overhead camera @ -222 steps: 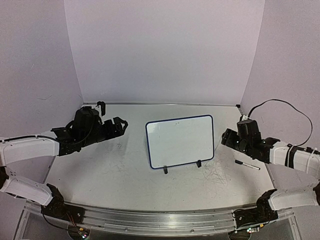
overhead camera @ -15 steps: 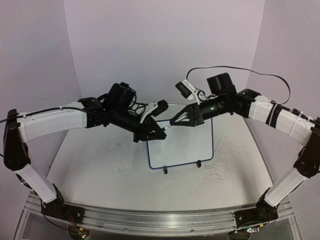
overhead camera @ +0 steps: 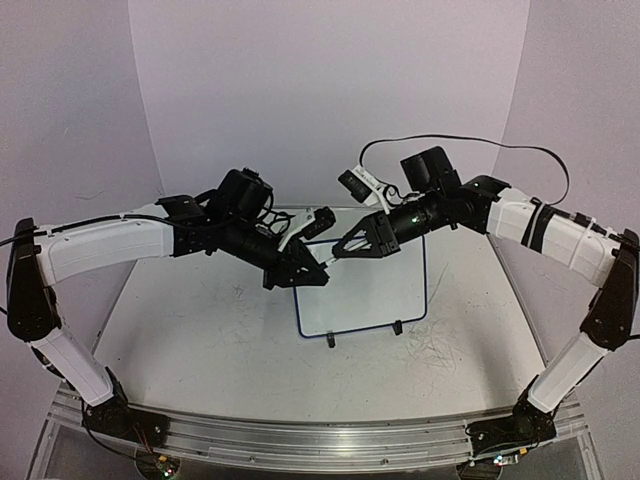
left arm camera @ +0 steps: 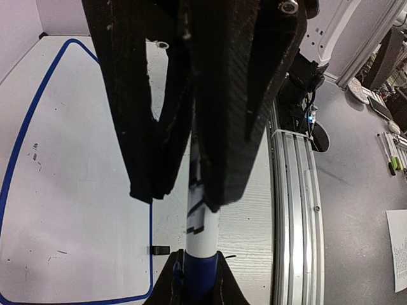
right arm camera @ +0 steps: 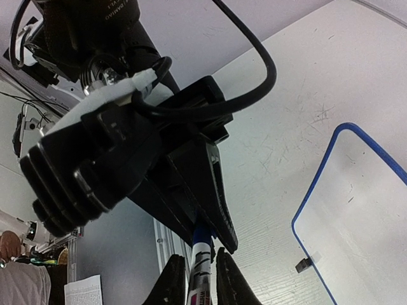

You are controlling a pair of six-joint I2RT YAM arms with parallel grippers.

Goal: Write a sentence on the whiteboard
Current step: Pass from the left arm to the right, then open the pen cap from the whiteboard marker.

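The right fingers (right arm camera: pixel 172 279), wide apart a moment ago, are now pinching the white barrel of the marker (left arm camera: pixel 202 210). The left fingers (left arm camera: pixel 241 95) are clamping its blue cap tight. The whiteboard (overhead camera: pixel 365 290) is standing blank mid-worktop (overhead camera: pixel 200 340), so uncapping is probably coming, with no sentence begun.

— What is standing in the way ahead of the left gripper's (overhead camera: pixel 308 276) jaws?
— The right gripper (overhead camera: pixel 336 252) is facing them tip to tip, and the marker (left arm camera: pixel 202 244) is bridging the gap between the two.
— And under the jaws?
— The whiteboard (overhead camera: pixel 372 292) is standing just beneath, its upper left corner crowding that side. Left of both jaws, the tabletop (overhead camera: pixel 195 335) is lying open for a gripper to pass.
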